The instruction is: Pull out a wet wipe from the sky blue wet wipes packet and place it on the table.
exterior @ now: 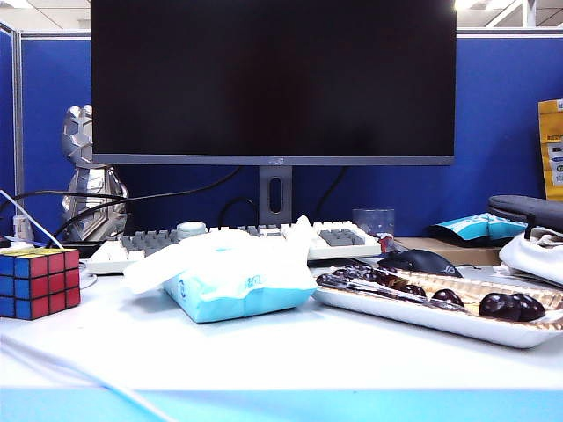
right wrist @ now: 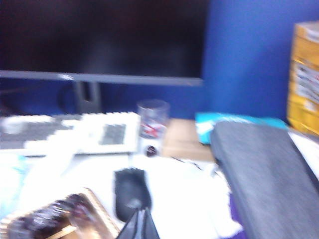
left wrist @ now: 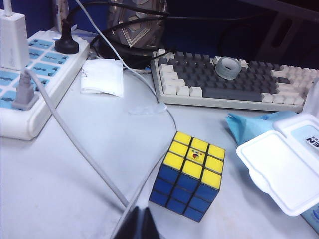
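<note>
In front of Rubik's cube (left wrist: 192, 175), left gripper (left wrist: 141, 224) closed.

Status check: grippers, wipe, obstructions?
Left gripper and right gripper shut, empty. Wet wipe draped on sky blue packet, not on table. Nothing obstructing.

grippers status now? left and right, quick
Left gripper: shut, empty, above the table by the Rubik's cube.
Right gripper: shut, empty, in front of the mouse; that view is blurred.
</note>
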Controlling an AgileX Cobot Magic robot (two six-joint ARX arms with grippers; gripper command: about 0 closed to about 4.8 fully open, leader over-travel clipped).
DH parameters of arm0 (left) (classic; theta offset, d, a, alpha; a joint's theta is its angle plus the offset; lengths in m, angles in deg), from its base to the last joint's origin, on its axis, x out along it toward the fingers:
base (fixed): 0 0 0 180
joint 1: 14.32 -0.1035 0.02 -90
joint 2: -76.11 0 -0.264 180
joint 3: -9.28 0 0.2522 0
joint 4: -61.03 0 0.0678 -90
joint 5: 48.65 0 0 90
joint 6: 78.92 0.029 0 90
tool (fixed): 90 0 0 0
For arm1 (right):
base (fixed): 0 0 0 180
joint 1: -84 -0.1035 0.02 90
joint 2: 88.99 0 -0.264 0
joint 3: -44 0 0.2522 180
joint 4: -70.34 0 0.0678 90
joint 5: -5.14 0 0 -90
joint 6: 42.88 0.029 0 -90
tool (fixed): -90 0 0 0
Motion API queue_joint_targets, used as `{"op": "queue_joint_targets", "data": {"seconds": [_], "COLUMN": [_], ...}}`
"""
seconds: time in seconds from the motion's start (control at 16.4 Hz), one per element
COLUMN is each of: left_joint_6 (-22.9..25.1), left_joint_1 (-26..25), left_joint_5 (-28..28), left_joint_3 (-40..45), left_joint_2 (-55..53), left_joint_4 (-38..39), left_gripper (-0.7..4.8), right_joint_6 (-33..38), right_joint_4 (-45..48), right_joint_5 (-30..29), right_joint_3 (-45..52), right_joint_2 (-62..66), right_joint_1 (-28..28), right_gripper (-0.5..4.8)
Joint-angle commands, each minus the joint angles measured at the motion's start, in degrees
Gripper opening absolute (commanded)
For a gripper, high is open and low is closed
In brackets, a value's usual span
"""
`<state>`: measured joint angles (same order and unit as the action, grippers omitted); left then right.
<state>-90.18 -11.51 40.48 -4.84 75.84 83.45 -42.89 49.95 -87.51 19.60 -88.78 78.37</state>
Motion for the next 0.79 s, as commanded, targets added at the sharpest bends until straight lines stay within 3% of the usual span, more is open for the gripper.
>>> {"op": "queue_joint_targets", "data": {"seconds": [0.06, 0.31, 0.79], "left_joint_6": [0.13, 0.13, 0.13], "left_joint_1": [-0.09, -0.09, -0.09], "left_joint_5": [0.02, 0.02, 0.02], "left_joint_3": [0.07, 0.07, 0.07], "left_joint_2": [0.2, 0.2, 0.2], "left_joint_4": [-0.42, -0.44, -0.44], "left_gripper": [-0.03, -0.03, -0.03], "right_joint_6": [0.48, 3.96, 4.09], "right_joint_4": [1.33, -0.74, -2.54], "right_joint_5": [-0.28, -4.96, -5.01], "right_joint_3": [5.05, 10.34, 10.34], "right_joint_2": [-0.02, -0.04, -0.04], "right_joint_1": [0.94, 0.9, 0.77], "right_gripper": [-0.01, -0.01, -0.01]}}
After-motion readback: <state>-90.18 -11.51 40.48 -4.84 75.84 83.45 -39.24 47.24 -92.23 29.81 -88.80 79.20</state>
